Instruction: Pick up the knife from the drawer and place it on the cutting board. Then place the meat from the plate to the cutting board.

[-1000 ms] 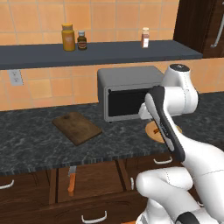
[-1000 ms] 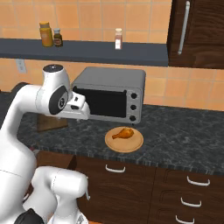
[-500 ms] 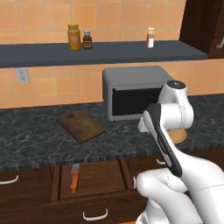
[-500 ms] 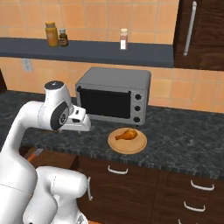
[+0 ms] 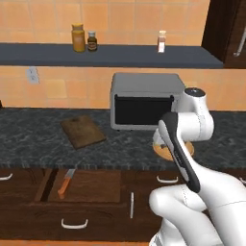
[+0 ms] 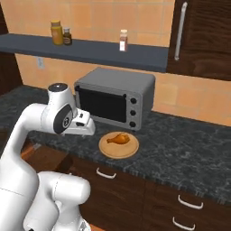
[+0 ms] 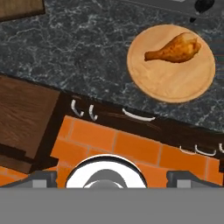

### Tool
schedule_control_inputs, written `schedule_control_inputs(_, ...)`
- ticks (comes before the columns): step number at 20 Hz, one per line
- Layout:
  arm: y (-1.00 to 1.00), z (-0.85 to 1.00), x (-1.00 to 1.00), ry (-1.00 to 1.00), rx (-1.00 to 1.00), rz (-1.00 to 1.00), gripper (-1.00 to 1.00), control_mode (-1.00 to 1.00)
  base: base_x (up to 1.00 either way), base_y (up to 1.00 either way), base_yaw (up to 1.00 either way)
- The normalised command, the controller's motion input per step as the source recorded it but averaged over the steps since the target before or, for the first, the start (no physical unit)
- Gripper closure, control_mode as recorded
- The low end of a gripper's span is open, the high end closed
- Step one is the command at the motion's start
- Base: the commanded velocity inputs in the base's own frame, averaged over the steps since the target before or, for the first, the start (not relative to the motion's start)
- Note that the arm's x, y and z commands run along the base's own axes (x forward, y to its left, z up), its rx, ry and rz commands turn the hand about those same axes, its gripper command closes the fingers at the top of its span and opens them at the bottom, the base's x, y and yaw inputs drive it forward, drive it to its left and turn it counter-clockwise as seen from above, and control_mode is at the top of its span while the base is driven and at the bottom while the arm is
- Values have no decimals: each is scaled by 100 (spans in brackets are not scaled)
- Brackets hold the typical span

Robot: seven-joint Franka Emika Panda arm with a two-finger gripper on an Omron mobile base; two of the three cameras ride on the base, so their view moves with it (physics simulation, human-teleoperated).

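Drumstick-shaped meat (image 7: pixel 174 49) on round tan wood plate (image 7: pixel 166 83), speckled counter (image 7: pixel 87 57).

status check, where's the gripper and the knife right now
Gripper above the counter edge beside the plate, holding nothing; open. Knife lying in the open drawer. Meat on the plate, cutting board bare. Nothing blocking the drawer.
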Motion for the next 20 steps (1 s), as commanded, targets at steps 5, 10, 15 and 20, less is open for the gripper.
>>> schedule_control_inputs(5, 0, 0, 0, 0, 0, 0, -100, 100, 31, -1, 36)
schedule_control_inputs(10, 0, 0, 0, 0, 0, 0, -100, 100, 43, -9, 37)
schedule_control_inputs(15, 0, 0, 0, 0, 0, 0, -100, 100, 56, -9, 34)
schedule_control_inputs(20, 0, -3, 0, 0, 0, 3, -100, -100, 29, -28, 22)
